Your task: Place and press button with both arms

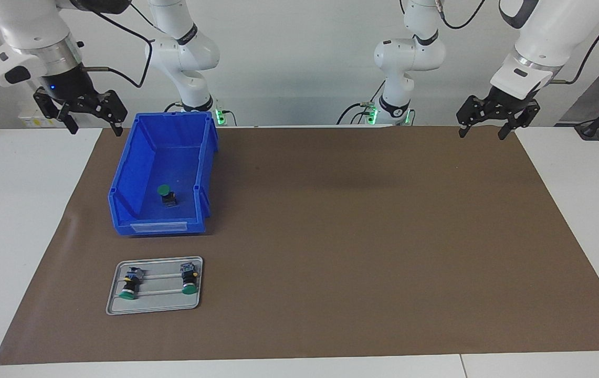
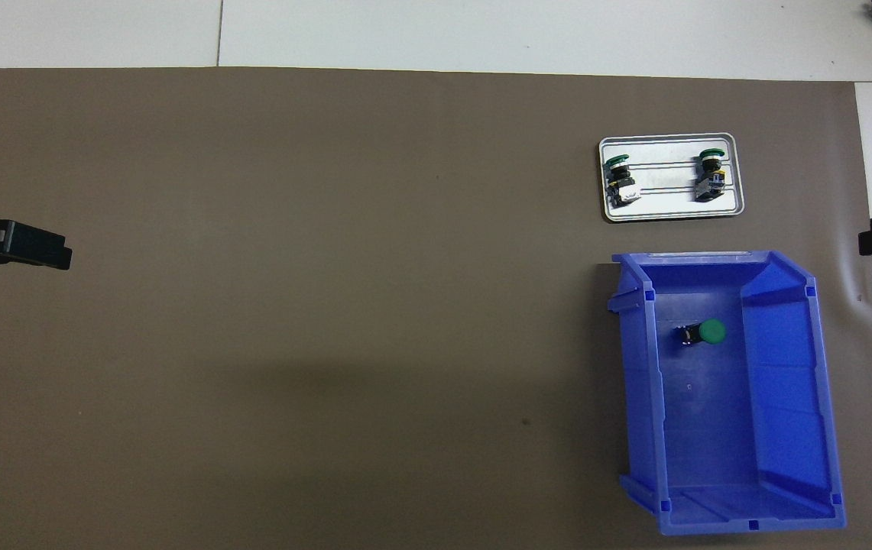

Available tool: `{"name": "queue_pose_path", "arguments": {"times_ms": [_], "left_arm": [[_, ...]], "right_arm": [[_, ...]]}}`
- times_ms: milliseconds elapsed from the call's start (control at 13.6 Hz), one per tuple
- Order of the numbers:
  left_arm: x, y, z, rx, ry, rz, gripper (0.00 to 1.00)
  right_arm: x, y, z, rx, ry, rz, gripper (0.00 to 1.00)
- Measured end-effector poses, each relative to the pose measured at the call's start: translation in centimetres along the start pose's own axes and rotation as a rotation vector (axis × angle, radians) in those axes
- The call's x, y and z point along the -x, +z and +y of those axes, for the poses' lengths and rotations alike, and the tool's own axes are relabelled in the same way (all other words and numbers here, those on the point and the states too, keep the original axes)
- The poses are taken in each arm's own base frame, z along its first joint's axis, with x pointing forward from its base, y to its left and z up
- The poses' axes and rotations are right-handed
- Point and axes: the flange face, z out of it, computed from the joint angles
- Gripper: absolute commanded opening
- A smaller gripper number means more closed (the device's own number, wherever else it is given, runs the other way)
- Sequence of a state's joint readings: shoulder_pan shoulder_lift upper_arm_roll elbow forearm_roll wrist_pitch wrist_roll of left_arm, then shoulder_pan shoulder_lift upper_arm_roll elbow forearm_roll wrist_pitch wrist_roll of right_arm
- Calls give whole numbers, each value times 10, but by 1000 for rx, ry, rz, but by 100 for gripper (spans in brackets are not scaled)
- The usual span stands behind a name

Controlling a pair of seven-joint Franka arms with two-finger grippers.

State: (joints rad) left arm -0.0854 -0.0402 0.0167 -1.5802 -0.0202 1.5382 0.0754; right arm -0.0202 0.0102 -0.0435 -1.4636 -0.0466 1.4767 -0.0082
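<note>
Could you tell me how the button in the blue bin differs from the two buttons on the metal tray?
The button in the bin stands upright, green cap on top; the two tray buttons lie on their sides, caps pointing away from the robots. It sits alone on the floor of the blue bin; they rest side by side, apart, on the metal tray. The bin is nearer to the robots than the tray. All three have green caps and dark bodies.
</note>
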Motion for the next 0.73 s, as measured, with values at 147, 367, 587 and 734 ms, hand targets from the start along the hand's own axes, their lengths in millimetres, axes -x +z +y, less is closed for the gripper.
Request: {"name": "queue_pose_path", "arguments": {"times_ms": [147, 367, 587, 734], "left_arm": [[0, 0, 0, 0, 0, 0, 100], [0, 0, 0, 0, 0, 0, 100], [0, 0, 0, 0, 0, 0, 100], [0, 0, 0, 0, 0, 0, 100]], "right_arm": [[3, -1, 0, 0, 1, -11, 100], [10, 1, 1, -2, 14, -31, 100], [22, 11, -3, -4, 13, -44, 100], [26, 13, -6, -4, 7, -29, 100]]}}
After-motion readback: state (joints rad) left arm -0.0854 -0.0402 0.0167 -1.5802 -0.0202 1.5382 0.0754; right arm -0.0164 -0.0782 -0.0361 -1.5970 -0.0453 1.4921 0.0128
